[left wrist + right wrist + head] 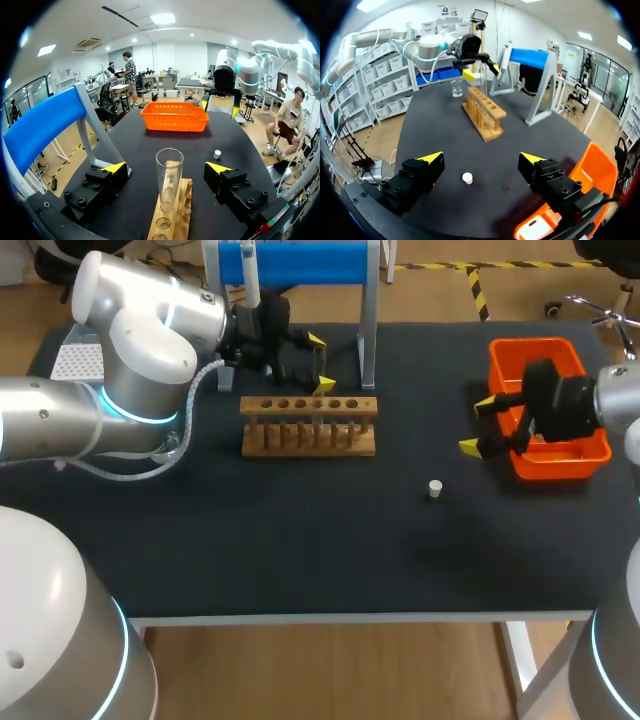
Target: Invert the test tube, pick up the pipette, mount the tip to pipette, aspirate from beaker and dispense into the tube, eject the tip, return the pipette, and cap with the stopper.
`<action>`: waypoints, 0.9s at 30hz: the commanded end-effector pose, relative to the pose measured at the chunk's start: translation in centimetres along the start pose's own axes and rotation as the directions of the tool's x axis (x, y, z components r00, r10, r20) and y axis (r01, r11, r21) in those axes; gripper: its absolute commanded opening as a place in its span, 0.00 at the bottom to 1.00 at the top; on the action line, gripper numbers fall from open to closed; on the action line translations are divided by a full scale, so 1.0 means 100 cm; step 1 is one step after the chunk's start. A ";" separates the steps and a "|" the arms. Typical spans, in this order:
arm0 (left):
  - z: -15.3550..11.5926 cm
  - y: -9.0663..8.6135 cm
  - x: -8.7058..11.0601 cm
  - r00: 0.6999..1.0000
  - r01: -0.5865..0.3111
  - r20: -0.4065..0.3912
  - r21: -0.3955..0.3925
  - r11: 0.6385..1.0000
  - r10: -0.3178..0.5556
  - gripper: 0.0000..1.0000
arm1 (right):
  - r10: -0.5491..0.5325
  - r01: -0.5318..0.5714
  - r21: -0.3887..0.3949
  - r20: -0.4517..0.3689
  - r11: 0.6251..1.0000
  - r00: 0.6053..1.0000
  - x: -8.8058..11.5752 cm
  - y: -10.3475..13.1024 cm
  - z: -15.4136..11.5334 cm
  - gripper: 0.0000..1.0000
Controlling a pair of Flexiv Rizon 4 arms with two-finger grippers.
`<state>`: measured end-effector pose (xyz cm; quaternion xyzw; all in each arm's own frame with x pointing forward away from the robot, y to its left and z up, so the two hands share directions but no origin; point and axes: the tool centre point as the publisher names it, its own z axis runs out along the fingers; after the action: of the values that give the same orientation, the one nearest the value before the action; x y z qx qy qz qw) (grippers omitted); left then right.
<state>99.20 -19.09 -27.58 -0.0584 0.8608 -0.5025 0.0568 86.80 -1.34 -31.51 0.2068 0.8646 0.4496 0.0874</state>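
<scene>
A clear test tube stands upright, mouth up, in the wooden rack. My left gripper is open, one finger on each side of the tube and neither touching it. In the head view the left gripper hangs over the rack's back edge. A white pipette hangs on the blue stand. The white stopper lies on the mat, just ahead of my open, empty right gripper. A glass beaker stands beyond the rack's far end in the right wrist view.
An orange bin sits at the right of the table, under and behind my right gripper. A white perforated tip box lies at the far left, behind my left arm. The stand's grey legs rise just behind the rack.
</scene>
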 end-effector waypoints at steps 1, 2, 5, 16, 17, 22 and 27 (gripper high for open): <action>0.000 0.001 0.000 1.000 -0.001 0.002 0.004 1.000 0.001 1.00 | 0.025 -0.026 0.010 0.021 1.000 0.999 0.007 -0.007 0.012 1.00; 0.000 0.001 0.000 1.000 -0.001 0.002 0.004 1.000 0.001 1.00 | 0.027 -0.028 0.016 0.041 0.999 0.999 0.009 -0.009 0.015 1.00; 0.000 0.001 0.000 1.000 -0.001 0.002 0.004 1.000 0.001 1.00 | 0.048 -0.049 0.010 0.062 0.999 0.997 0.016 -0.013 0.018 1.00; 0.000 0.001 0.000 1.000 -0.001 0.002 0.004 1.000 0.001 1.00 | 0.069 -0.071 0.010 0.117 0.997 0.991 0.033 -0.030 0.036 1.00; 0.000 0.001 0.000 1.000 -0.001 0.002 0.004 1.000 0.001 1.00 | 0.075 -0.077 0.014 0.122 0.997 0.990 0.034 -0.032 0.036 1.00; 0.000 0.001 0.000 1.000 -0.001 0.002 0.004 1.000 0.001 1.00 | 0.076 -0.081 0.039 0.123 0.996 0.990 0.044 -0.045 0.041 0.96; 0.000 0.001 0.000 1.000 -0.001 0.002 0.004 1.000 0.001 1.00 | 0.069 -0.077 0.054 0.124 0.996 0.990 0.049 -0.052 0.045 0.91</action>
<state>99.20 -19.08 -27.58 -0.0585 0.8608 -0.5025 0.0568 82.61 1.12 -37.83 0.2663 0.8616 0.4169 0.1134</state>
